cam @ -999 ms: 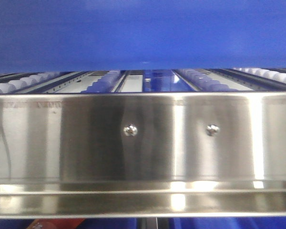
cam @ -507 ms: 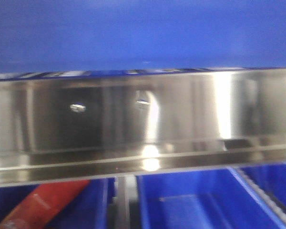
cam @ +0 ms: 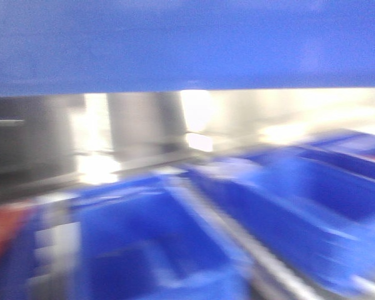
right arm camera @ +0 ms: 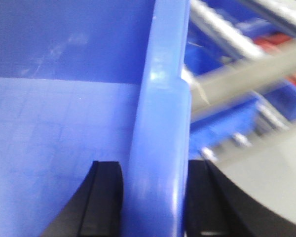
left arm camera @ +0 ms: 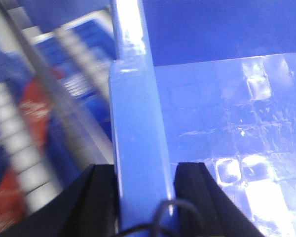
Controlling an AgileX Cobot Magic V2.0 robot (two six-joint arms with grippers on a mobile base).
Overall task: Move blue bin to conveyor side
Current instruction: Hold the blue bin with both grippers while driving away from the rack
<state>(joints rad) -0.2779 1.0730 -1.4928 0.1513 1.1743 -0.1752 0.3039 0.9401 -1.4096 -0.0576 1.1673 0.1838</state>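
Gripping the blue bin (left arm camera: 134,123) by its thick rim, one side wall each, my left claw (left arm camera: 144,197) and right claw (right arm camera: 155,197) are closed across it, pads inside and out. It fills the top of the front view, above the steel rack (cam: 144,125). I judge it stiff, glossy, probably slippery, and light: its gridded floor shows bare. Blurred blue crates (cam: 144,250) lie below, one holding something red (left arm camera: 27,113).

Front view heavily blurred: lower blue crates (cam: 156,250) and steel rack (cam: 137,125) lack detail. Top edge crops blue bin (cam: 187,44). Red item (left arm camera: 32,106) blurred, unidentifiable.
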